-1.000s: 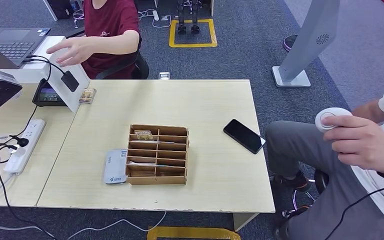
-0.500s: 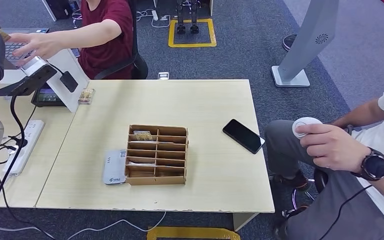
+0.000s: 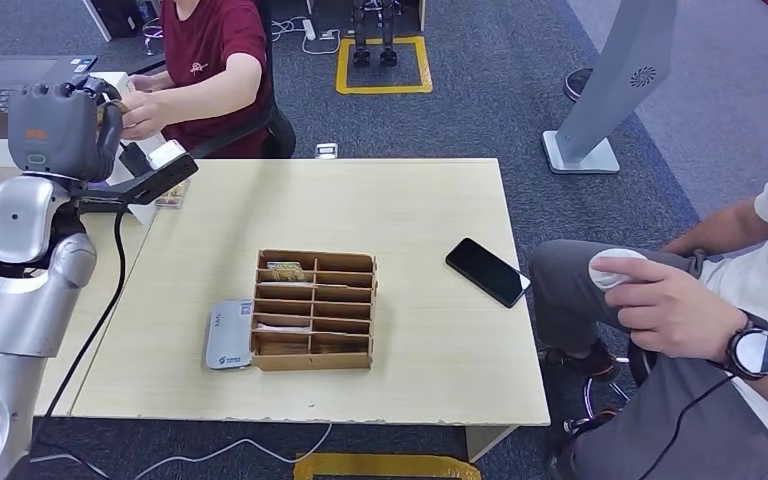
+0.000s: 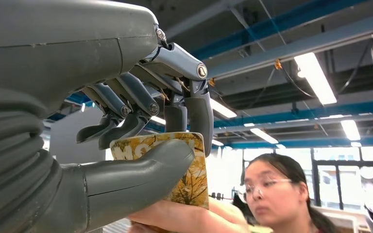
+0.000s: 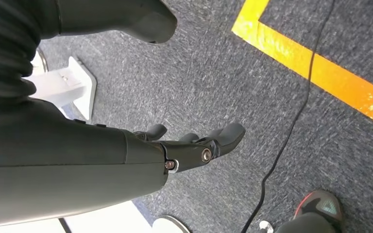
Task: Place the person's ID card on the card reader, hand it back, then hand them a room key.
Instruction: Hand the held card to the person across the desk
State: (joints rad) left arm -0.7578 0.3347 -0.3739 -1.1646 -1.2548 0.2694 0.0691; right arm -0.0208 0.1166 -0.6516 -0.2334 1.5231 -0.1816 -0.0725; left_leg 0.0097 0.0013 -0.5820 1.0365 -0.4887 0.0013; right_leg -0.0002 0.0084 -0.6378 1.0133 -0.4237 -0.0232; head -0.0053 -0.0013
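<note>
Robot's left hand (image 3: 60, 130) is raised at the table's 10 o'clock corner, thumb and fingers (image 4: 194, 111) pinching a yellow leaf-patterned room key card (image 4: 192, 177). Person in a dark red shirt (image 3: 205, 50), seated beyond the table at 11 o'clock, has a hand (image 4: 184, 216) on the card's lower edge, so both hold it. Right hand (image 5: 194, 145) hangs w/ fingers loosely apart, nothing in it, over grey carpet (image 5: 272, 73) w/ a yellow tape line (image 5: 315, 63) and a black cable (image 5: 281, 145).

On the light wooden table (image 3: 410, 190): brown slotted wooden card organiser (image 3: 315, 310) at centre, silver-grey flat card reader (image 3: 230, 335) touching its 9 o'clock side, black smartphone (image 3: 487, 271) at 3 o'clock. Second person in grey trousers (image 3: 610, 300) sits at 3–4 o'clock holding a white round puck (image 3: 615, 267). The left arm's black bracket (image 3: 150, 180) blocks part of the white stand behind it.
</note>
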